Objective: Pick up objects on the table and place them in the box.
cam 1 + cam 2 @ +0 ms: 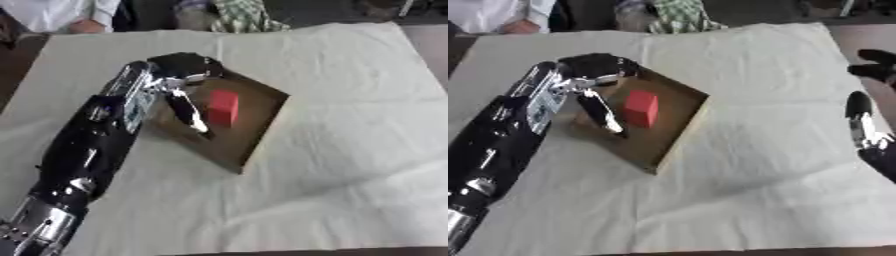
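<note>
A red block (223, 107) stands inside the shallow brown cardboard box (262, 120) on the white cloth. My left hand (179, 80) reaches in from the lower left and hangs over the box's left side, open. One straight finger (189, 114) points down beside the block, apart from it. My right hand (866, 131) shows only in the right eye view at the right edge, open with fingers up, well away from the box.
A white cloth (350, 150) covers most of the table. People sit at the far edge (70, 15), away from the box. A patterned cloth (241, 17) lies at the back middle.
</note>
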